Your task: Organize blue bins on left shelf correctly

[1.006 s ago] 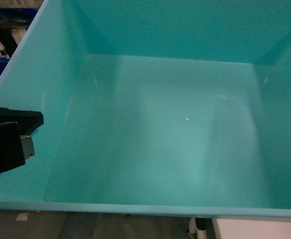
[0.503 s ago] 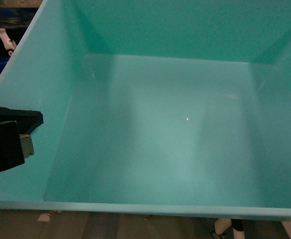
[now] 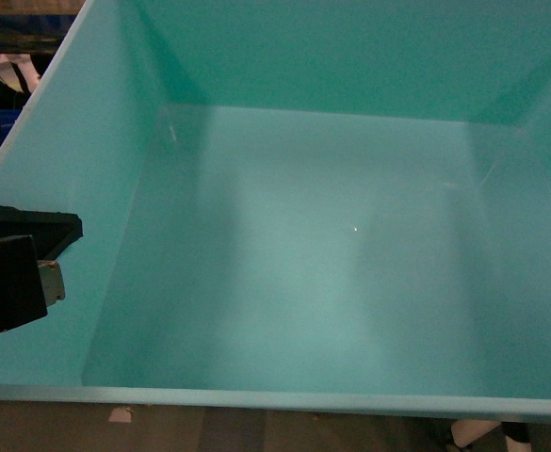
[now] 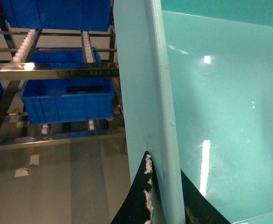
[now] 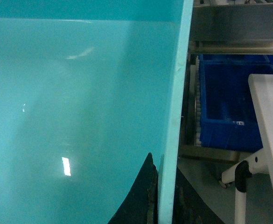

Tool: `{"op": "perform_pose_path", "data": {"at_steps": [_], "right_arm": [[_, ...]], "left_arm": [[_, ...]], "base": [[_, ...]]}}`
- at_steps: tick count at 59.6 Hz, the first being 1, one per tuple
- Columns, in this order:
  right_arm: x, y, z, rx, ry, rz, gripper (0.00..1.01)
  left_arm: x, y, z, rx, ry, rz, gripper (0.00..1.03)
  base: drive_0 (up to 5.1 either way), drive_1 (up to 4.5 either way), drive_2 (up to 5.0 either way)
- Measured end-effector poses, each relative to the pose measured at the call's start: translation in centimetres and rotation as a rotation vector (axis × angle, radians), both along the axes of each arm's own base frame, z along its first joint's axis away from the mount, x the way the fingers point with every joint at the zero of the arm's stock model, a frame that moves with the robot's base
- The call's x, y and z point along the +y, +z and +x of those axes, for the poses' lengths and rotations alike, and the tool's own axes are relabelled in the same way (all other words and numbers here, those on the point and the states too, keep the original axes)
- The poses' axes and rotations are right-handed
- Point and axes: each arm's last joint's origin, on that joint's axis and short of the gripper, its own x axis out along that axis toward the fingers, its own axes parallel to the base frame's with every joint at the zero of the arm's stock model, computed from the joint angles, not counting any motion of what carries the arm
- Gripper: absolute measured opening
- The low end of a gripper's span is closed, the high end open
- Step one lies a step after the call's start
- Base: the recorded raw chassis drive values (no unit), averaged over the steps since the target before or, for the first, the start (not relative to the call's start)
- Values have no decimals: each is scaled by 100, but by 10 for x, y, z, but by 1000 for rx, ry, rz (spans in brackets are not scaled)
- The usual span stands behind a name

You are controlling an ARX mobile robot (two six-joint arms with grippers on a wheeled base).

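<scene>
We see the turquoise bin (image 3: 332, 264) filling almost the whole head view, held up off the floor (image 4: 71, 172) between our two arms, its glossy inside bare. Our left gripper (image 4: 163, 196) is clamped on the bin's left wall, one finger inside and one outside. Our right gripper (image 5: 165, 196) grips the right wall the same way. Beyond the left wall stands the steel shelf (image 4: 57, 71) with white roller tracks, holding dark blue ribbed bins (image 4: 68, 100). On the right side, more dark blue bins (image 5: 227, 107) sit under a steel rail, near a white table edge (image 5: 269, 121).
</scene>
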Motion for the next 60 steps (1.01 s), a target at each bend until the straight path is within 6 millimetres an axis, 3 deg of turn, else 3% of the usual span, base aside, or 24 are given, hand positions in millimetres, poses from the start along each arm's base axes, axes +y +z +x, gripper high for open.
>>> {"op": "perform_pose_path", "data": {"at_steps": [33,60], "right_arm": [[0,0,0,-2,0,0,2],[0,0,0,1,0,0,2]], "left_arm": [[0,0,0,-3,0,-1,3],[0,0,0,-1,-2,-1,3]], "base": [[-394,459,-15],[-335,483,-158]]}}
